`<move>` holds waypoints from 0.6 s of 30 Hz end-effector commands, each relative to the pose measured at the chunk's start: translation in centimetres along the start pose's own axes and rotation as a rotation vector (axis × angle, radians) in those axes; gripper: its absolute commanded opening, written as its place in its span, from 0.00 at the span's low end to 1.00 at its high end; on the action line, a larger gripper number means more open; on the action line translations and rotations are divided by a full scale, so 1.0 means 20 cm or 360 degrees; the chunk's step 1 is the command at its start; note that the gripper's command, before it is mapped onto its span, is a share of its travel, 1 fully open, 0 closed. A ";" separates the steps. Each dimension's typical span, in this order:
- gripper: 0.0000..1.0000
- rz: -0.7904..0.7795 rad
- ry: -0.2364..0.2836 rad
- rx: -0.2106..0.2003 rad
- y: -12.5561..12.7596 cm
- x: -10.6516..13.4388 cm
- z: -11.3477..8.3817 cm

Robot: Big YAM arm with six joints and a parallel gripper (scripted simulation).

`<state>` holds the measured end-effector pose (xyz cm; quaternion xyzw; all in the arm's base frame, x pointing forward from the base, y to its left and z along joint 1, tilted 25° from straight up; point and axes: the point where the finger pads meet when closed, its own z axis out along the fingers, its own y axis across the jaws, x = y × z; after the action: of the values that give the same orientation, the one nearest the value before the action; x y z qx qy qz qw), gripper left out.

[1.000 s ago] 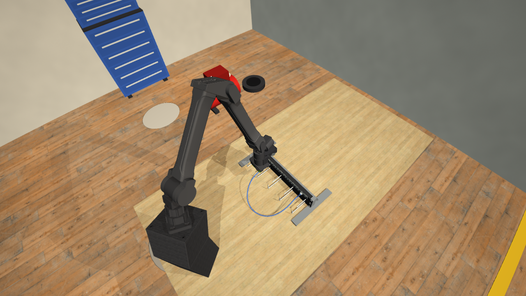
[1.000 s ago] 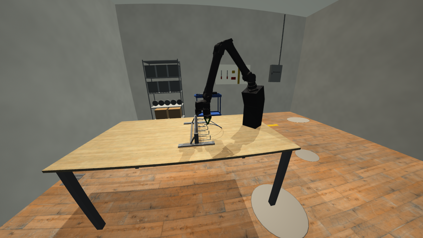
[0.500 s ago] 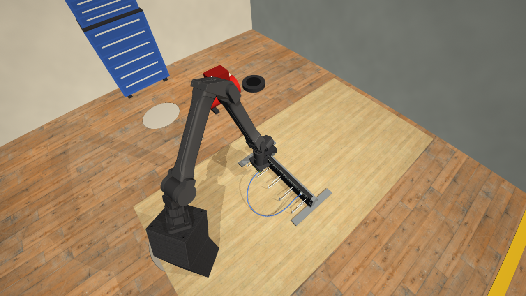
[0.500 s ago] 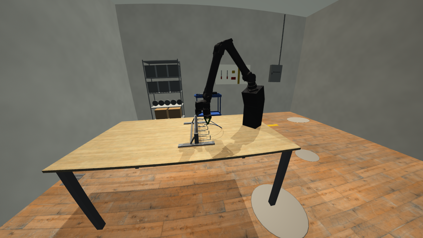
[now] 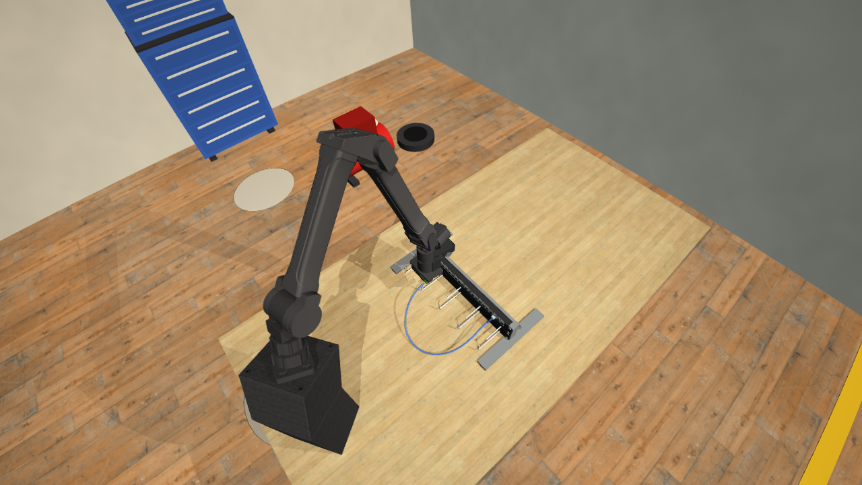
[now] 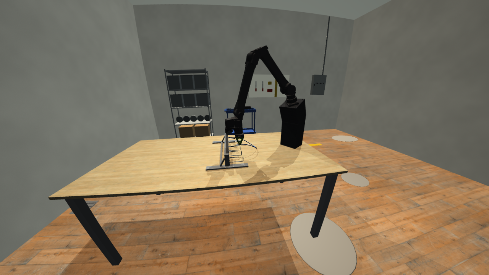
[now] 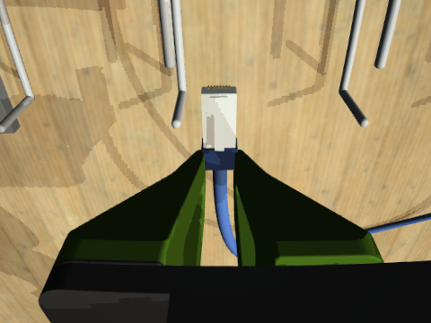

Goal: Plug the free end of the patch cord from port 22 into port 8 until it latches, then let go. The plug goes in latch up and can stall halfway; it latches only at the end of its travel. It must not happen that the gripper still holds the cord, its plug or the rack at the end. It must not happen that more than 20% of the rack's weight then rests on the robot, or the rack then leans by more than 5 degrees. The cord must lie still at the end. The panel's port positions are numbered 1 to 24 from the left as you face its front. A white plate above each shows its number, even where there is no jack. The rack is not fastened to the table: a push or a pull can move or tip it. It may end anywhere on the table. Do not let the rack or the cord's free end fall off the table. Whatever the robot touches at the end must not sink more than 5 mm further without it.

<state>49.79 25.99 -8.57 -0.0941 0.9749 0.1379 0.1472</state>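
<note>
A: Plug (image 7: 219, 118) is clear of the jacks, over the table (image 5: 578, 199) (image 6: 164, 164) (image 7: 296, 188), gripper (image 5: 425, 281) (image 6: 239, 143) (image 7: 219, 162) jaws clamped on its dark boot. How do I line it up?
B: Slide sideways between the wire guides (image 7: 180, 58) (image 7: 352, 49), I'd say, nose square to port 8. Then push slow and straight until it latches; the rack (image 5: 476, 295) (image 6: 227, 155) isn't fastened, so too hard could tip it.

There's 1 arm (image 5: 319, 225) (image 6: 244, 85), 1 rack (image 5: 511, 339) (image 6: 227, 167) (image 7: 9, 125), 1 cord (image 5: 406, 326) (image 6: 251, 145) (image 7: 220, 186), 2 ctns (image 6: 186, 131).
</note>
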 end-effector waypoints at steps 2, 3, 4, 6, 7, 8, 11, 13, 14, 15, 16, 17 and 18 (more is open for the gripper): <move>0.00 0.0019 -0.0020 -0.0003 -0.01 -0.08 0.01; 0.00 0.0019 -0.0020 -0.0003 -0.01 -0.09 0.02; 0.00 0.0019 -0.0021 -0.0002 -0.01 -0.10 0.03; 0.00 0.0019 -0.0021 -0.0002 -0.01 -0.11 0.04; 0.00 0.0019 -0.0021 -0.0001 -0.01 -0.12 0.04; 0.00 0.0019 -0.0022 -0.0001 -0.02 -0.13 0.05; 0.00 0.0018 -0.0025 -0.0002 -0.01 -0.14 0.05; 0.00 0.0017 -0.0025 -0.0001 -0.01 -0.15 0.06; 0.00 0.0016 -0.0025 -0.0001 -0.01 -0.16 0.07; 0.00 0.0014 -0.0025 -0.0002 -0.01 -0.16 0.07; 0.00 0.0013 -0.0024 -0.0002 -0.01 -0.16 0.08; 0.00 0.0012 -0.0024 -0.0002 -0.01 -0.17 0.08; 0.00 0.0010 -0.0024 -0.0002 -0.01 -0.17 0.09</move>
<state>52.26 26.97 -9.49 -0.0930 0.9746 0.1387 0.1492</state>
